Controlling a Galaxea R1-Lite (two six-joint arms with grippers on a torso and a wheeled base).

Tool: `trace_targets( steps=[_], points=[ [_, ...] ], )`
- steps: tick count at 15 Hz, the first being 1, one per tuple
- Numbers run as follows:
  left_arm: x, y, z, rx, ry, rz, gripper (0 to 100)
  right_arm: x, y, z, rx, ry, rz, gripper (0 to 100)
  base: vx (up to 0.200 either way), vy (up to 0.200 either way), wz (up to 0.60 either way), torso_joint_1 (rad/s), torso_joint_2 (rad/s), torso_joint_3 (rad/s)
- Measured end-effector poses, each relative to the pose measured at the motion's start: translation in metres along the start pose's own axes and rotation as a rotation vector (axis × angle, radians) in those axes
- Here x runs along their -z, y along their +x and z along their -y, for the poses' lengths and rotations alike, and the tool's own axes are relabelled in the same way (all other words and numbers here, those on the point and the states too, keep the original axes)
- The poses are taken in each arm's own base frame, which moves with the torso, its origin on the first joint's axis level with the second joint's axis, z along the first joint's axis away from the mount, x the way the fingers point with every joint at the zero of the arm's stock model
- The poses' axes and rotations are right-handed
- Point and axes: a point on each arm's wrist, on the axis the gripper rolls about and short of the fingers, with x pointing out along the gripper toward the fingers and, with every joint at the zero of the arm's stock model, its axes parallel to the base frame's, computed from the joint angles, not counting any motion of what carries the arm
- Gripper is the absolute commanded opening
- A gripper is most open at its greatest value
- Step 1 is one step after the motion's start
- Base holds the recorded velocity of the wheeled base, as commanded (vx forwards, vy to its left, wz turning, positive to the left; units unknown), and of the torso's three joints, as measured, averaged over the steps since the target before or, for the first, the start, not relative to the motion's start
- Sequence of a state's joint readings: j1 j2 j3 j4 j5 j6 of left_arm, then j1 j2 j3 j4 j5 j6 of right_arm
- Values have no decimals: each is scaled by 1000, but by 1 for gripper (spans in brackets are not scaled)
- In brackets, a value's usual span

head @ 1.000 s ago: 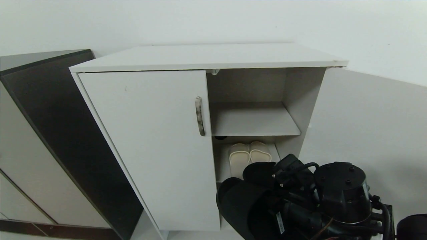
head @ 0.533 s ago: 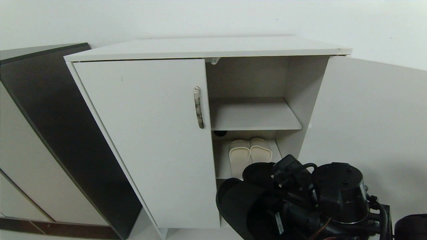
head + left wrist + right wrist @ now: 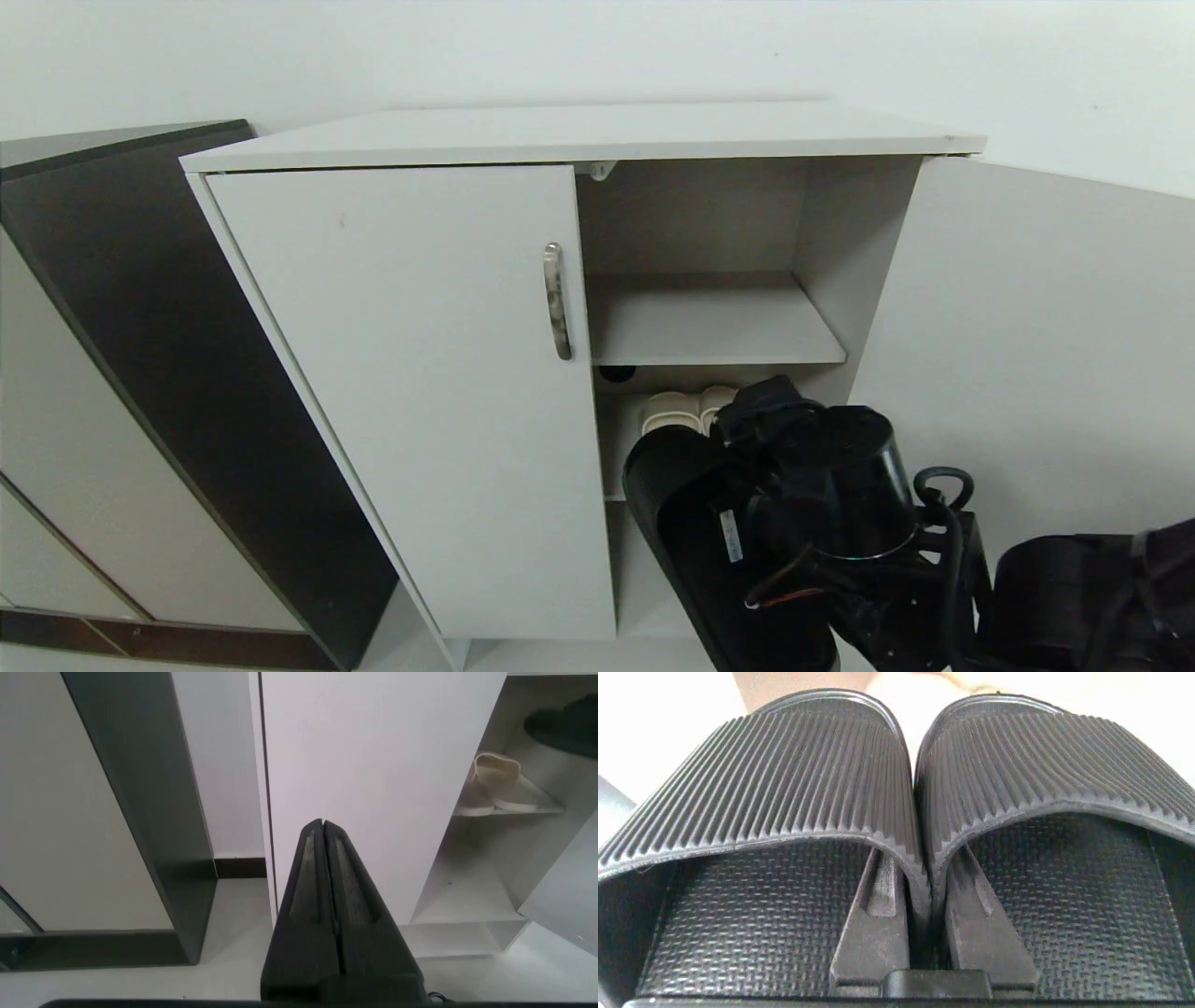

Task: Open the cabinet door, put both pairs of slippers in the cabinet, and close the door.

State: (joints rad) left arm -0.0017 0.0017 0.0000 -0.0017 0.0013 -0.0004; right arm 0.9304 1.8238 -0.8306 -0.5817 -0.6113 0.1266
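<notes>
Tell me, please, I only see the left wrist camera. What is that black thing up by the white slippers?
Observer: A pair of black slippers, pinched side by side in the right gripper.
Operator: Are they inside the cabinet yet?
Observer: Not fully: their heels hang outside the opening, toes near the white slippers.
Operator: Does the shut door have a handle?
Observer: Yes, an upright metal handle on its edge beside the opening.

Black right arm (image 3: 845, 485) — looped cable (image 3: 943, 470)
</notes>
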Motion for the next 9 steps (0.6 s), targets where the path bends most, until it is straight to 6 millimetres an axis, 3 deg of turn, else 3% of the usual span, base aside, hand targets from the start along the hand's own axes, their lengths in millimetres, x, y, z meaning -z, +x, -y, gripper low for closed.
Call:
trace_targets(
  steps=[2,5,9],
  points=[
    [0,0,0,0,0,0,0,-1,1,-5,15,7,-117,0,0,0,0,0,0,0],
    [0,0,0,0,0,0,0,-29,-3,-7,103,95,-216,0,0,0,0,0,0,0],
    [0,0,0,0,0,0,0,-67,-4,-16,215,192,-120,0,0,0,0,0,0,0]
  ],
)
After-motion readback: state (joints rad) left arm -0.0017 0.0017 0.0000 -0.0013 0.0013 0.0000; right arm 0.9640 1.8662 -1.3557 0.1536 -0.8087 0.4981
